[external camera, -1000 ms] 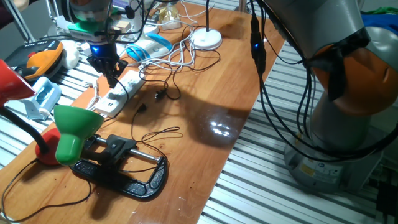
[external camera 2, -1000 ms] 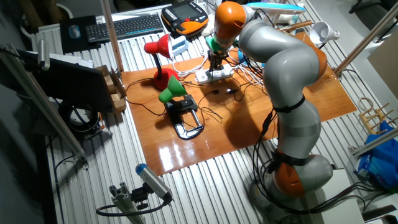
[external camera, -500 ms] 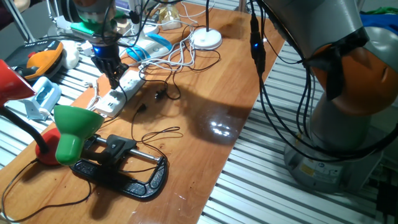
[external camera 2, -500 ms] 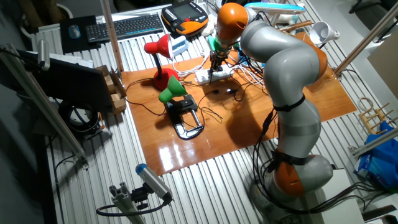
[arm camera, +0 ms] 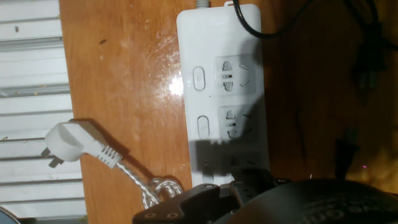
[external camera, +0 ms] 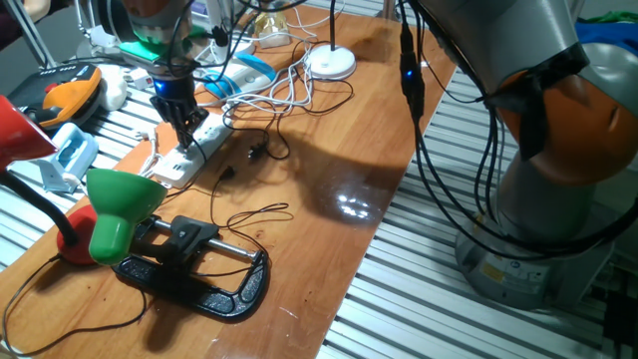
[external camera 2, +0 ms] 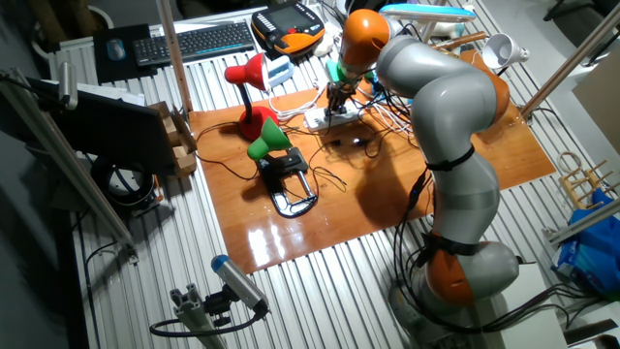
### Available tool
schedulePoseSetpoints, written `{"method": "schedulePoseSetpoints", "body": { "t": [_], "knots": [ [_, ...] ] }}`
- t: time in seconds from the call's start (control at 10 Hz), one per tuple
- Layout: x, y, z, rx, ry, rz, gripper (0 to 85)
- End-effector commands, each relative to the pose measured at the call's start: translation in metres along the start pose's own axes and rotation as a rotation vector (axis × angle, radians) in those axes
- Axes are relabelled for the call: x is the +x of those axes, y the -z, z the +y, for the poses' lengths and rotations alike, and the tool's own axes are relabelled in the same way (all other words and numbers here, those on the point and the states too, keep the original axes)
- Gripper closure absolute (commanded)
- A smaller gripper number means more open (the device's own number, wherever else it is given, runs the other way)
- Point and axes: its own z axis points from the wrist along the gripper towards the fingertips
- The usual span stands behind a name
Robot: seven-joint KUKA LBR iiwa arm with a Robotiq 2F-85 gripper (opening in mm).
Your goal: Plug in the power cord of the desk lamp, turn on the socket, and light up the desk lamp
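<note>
Claw: gripper (external camera: 185, 138) tips down on the socket (arm camera: 222, 93), over its lower outlets; fingers look close together w/ a dark block under them, prob. a plug, but can't tell for sure if it's gripping.
Socket: long white strip near table's (external camera: 329, 179) back edge, by the tangle of white cables (external camera: 289, 92); two rocker switches and two free outlets show in hand view.
Loose plug: white plug (arm camera: 74, 144) w/ braided lead lies on wood just beside strip, not inserted. Whose cord it is, unclear.
Lamps: green lamp (external camera: 118, 207) clamped at front, red lamp (external camera 2: 247, 79) behind; neither lit.
Done: arm at the strip, maybe plug being seated.
Left: confirm plug in, press the outlet's switch, turn lamp on.
Progress: early, approx. first step.
</note>
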Motion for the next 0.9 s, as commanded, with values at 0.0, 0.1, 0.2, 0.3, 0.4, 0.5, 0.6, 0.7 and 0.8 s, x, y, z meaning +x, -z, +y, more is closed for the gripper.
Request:
{"method": "schedulePoseSetpoints", "body": {
  "t": [0.0, 0.1, 0.2, 0.3, 0.4, 0.5, 0.6, 0.7, 0.8],
  "knots": [
    [0.0001, -0.0008, 0.0004, 0.002, -0.006, 0.003, 85.0],
    [0.0001, -0.0012, 0.0004, 0.005, -0.009, 0.003, 85.0],
    [-0.0002, -0.0018, 0.0005, 0.006, -0.011, 0.006, 85.0],
    [-0.0001, -0.0041, 0.0011, 0.006, -0.015, 0.010, 85.0],
    [0.0000, -0.0064, 0.0018, 0.005, -0.017, 0.014, 85.0],
    [0.0002, -0.0079, 0.0025, 0.003, -0.020, 0.014, 85.0],
    [0.0003, -0.0087, 0.0033, 0.001, -0.020, 0.012, 85.0],
    [0.0000, -0.0092, 0.0037, 0.001, -0.022, 0.011, 85.0],
    [-0.0002, -0.0095, 0.0039, 0.001, -0.029, 0.011, 85.0]
  ]
}}
